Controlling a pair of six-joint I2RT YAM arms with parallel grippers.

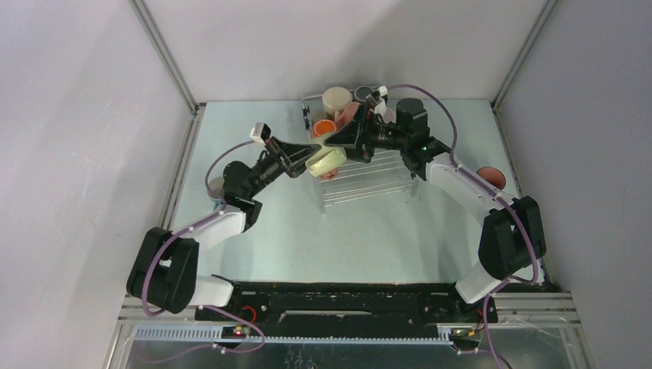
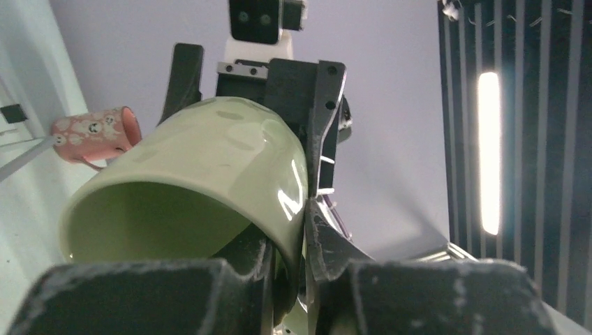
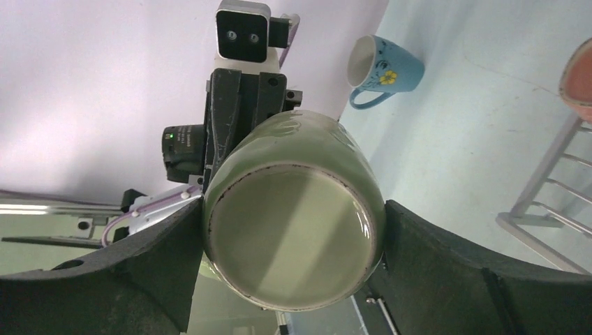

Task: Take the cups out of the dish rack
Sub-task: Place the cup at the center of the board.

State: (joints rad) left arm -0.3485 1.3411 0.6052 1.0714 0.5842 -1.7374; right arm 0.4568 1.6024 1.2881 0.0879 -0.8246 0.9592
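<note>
- Left gripper (image 2: 304, 227): I read it as pinched together on the wall of the pale green mug (image 2: 209, 160), with one finger inside the mouth and the other against the outer glaze
- Right gripper (image 3: 293, 230): spread wide yet clamped across the same mug's body, a finger pressed to each side; the mug's base and dark foot ring face my right wrist camera
- Pale green mug: on its side in the air, carried between both hands, mouth turned to the left gripper and base to the right one
- Dish rack (image 1: 373, 183): directly beneath the two hands, its wire ribs running out under the right gripper's wrist
- Cream cup (image 1: 336, 98) and orange cup (image 1: 323, 125): in the rack, just beyond the right gripper, at the end farthest from my arms' bases
- Pink mug (image 2: 98, 132), white faces printed on it: on the table (image 1: 254, 231), to the right of the right gripper and well apart from both hands
- Blue mug (image 3: 387, 63), with a yellow flower: on the table to the left of the left gripper, well apart from the held mug
</note>
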